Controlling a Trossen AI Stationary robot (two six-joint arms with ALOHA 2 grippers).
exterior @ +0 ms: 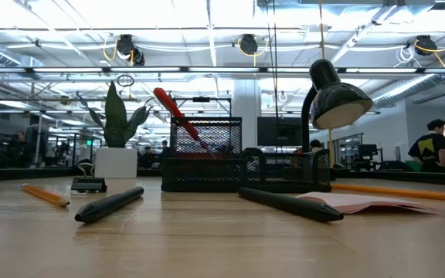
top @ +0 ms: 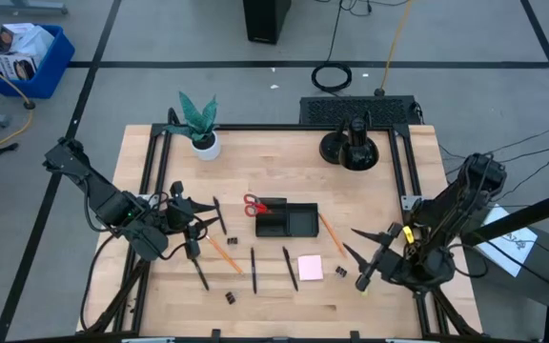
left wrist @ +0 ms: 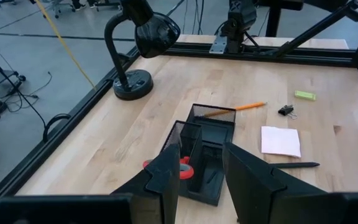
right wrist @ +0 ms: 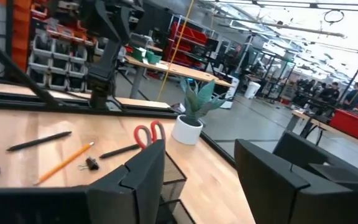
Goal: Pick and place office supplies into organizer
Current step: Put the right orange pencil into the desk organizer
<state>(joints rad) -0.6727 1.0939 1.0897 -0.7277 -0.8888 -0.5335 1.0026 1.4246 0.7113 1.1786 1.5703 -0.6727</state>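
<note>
Presently, only the red-handled scissors (top: 254,204) are lodged in the low black mesh organizer (top: 287,221), while the spread, empty left claw (top: 201,221) and right claw (top: 359,255) are held well above the pens, presumably for picking.

The black mesh organizer (top: 287,220) sits mid-table, red-handled scissors (top: 254,204) standing in its left end. Around it lie loose supplies — black pens (top: 291,268), orange pencils (top: 225,252), a pink sticky-note pad (top: 310,268) and small binder clips (top: 231,297).

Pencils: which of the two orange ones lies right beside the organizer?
The pencil at the organizer's right end, angled toward the right arm. The other pencil lies apart, near the left fingers.
</note>
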